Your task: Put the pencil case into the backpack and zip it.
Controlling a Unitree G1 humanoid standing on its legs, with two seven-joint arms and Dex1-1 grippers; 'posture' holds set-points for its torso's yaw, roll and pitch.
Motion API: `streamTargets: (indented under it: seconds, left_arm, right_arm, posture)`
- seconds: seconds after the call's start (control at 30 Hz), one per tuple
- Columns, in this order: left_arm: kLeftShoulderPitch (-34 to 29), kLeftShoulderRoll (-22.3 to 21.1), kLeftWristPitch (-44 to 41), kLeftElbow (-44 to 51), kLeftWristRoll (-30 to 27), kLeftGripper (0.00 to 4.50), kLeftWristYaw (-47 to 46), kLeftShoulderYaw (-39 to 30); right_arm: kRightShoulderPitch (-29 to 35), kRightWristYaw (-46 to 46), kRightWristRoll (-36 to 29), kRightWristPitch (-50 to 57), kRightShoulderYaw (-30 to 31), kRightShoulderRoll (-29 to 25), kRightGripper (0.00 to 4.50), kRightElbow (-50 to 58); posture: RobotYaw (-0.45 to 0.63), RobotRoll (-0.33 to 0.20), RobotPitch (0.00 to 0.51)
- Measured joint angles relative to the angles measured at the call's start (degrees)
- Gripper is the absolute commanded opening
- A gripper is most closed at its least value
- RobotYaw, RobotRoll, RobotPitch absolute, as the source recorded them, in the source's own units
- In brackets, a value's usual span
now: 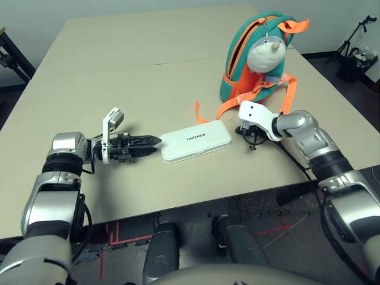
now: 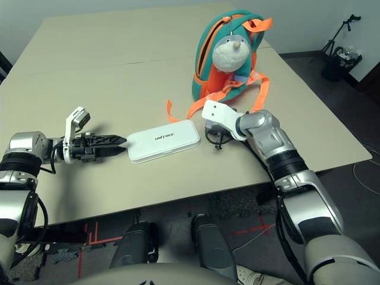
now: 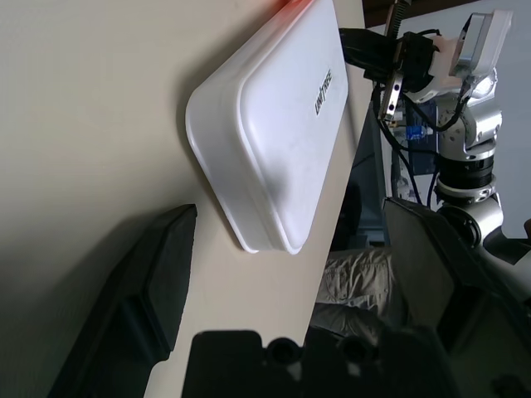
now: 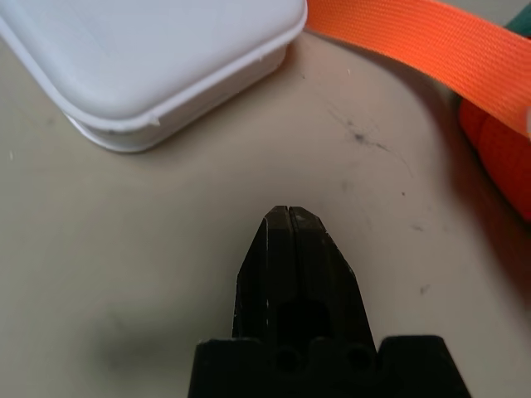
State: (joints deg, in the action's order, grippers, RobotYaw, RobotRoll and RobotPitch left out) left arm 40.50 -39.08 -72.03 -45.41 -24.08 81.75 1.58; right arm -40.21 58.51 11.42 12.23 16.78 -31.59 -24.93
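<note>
We find the pencil case lying flat on the table, lid up with its dark lettering showing, in the near middle of the scene. The backpack stands upright beyond it, toward two o'clock from the case, with its plush animal head facing us and an orange strap trailing down onto the table close to the case's far end.

Our left gripper lies low at the case's nine o'clock end. Its fingers are spread, pointing at that short end from just short of it, not yet touching it as far as we can see. Our right gripper sits just off the three o'clock end of the case, its fingers pressed together and holding nothing, tips pointing down at the bare table.

We judge the case to be a rigid, light shell with a smooth, probably slippery surface; it should not deform under pressure, but it may slide along the table if pushed from one end. The best hold looks like a pinch across the narrow width near the nine o'clock end, just inside the rounded corners. The backpack looks soft and may tip or sag when the case goes in. We cannot tell how far its zip stands open.
</note>
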Motion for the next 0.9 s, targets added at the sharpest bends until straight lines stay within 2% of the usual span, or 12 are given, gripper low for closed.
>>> streamTargets:
  seconds: [0.5,0.9]
  left_arm:
    - [-0.9,-0.1,-1.9,1.9,-2.9,4.5,-3.5,-0.6]
    - [-0.8,0.8,0.6,1.9,-3.0,4.5,-3.7,-0.6]
  right_arm:
    - [3.3,-0.2,-1.4,3.3,0.3,0.7,0.03,5.0]
    - [5.1,0.2,-1.4,8.4,1.7,2.5,0.03,11.4]
  posture:
    - [-0.08,0.0,0.119]
    - [-0.1,0.0,0.119]
